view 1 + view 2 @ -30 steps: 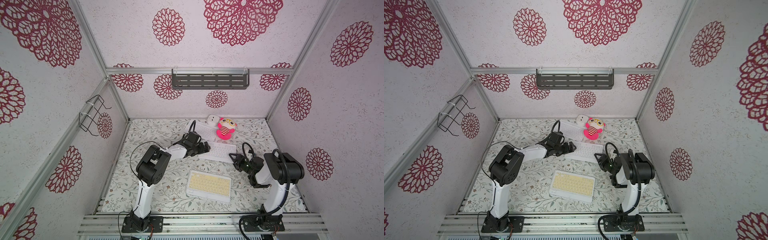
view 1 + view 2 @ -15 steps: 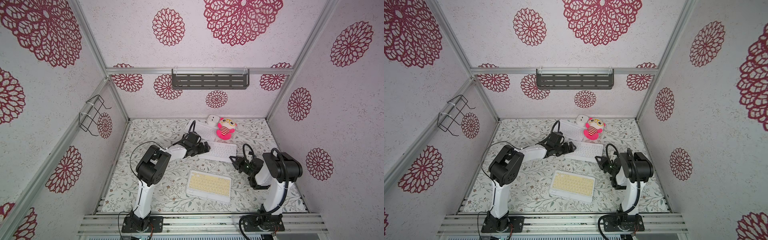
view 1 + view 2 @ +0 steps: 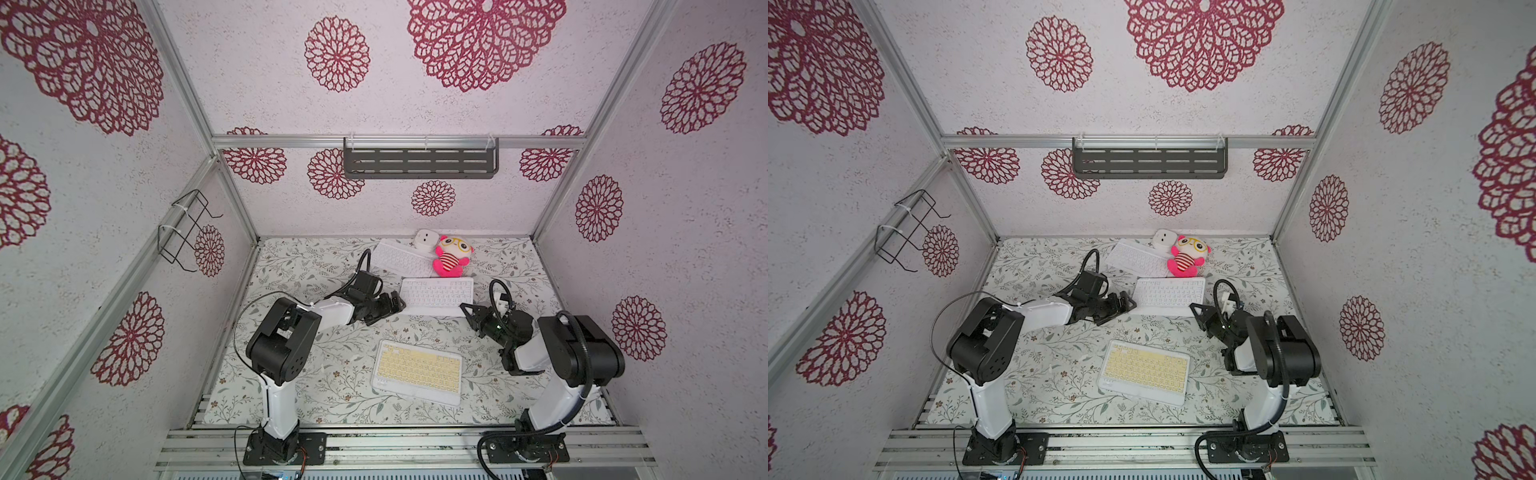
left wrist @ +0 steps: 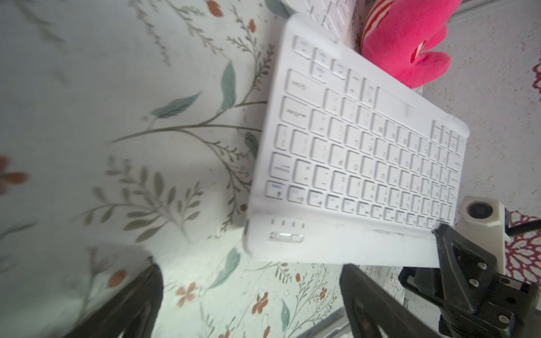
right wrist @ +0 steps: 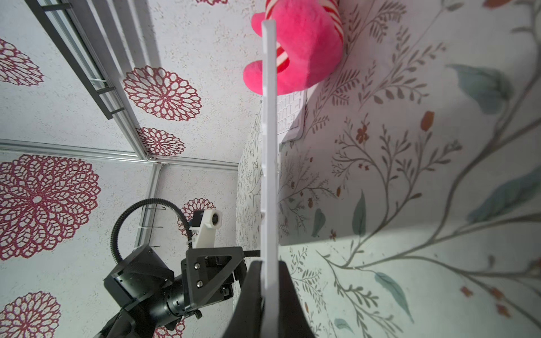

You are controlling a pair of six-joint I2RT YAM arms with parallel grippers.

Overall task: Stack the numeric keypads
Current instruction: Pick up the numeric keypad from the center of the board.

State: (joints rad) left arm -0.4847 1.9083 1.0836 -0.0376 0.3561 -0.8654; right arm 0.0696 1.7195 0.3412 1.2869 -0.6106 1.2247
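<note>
Keypads show in both top views as two flat slabs on the floral mat and a third held up above it. The all-white keypad is held up just in front of the pink plush toy. A second white keypad lies just beside the toy on the left arm's side, and the yellow-keyed keypad lies well in front of the toy, nearest the arm bases. Nothing is stacked yet. The right gripper sits at the all-white keypad's near corner, and the left gripper waits just beside its opposite short edge.

Left wrist view: the left gripper's jaws stand wide apart with nothing between them. The right gripper pinches the all-white keypad's far corner.

Right wrist view: the jaws are clenched on that keypad's thin rim, seen edge-on, with the toy beyond.

I judge the keypad light, stiff and smooth-framed. A corner pinch may let it pivot, so the bare strip beside the keys, nearer mid-edge, looks the safer hold.
</note>
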